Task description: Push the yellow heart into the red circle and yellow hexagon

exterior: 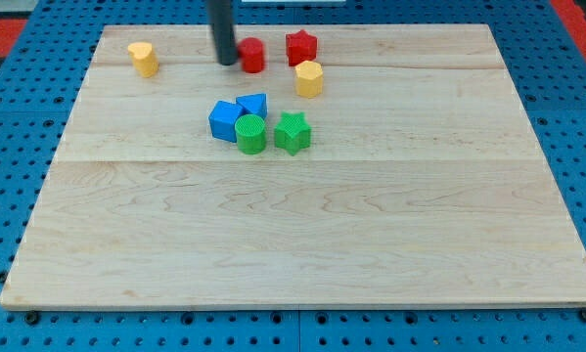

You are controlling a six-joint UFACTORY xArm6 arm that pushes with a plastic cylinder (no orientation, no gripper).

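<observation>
The yellow heart (143,59) stands near the board's top left. The red circle (252,55) is at the top centre, with the yellow hexagon (309,78) a little to its lower right. My tip (227,63) comes down from the view's top and sits right against the left side of the red circle. The yellow heart is well to the left of my tip, apart from it.
A red star (300,46) sits just right of the red circle. A cluster lies below: a blue cube (224,120), a blue wedge-like block (253,104), a green cylinder (250,133) and a green star (292,132). The wooden board (302,244) rests on a blue pegboard.
</observation>
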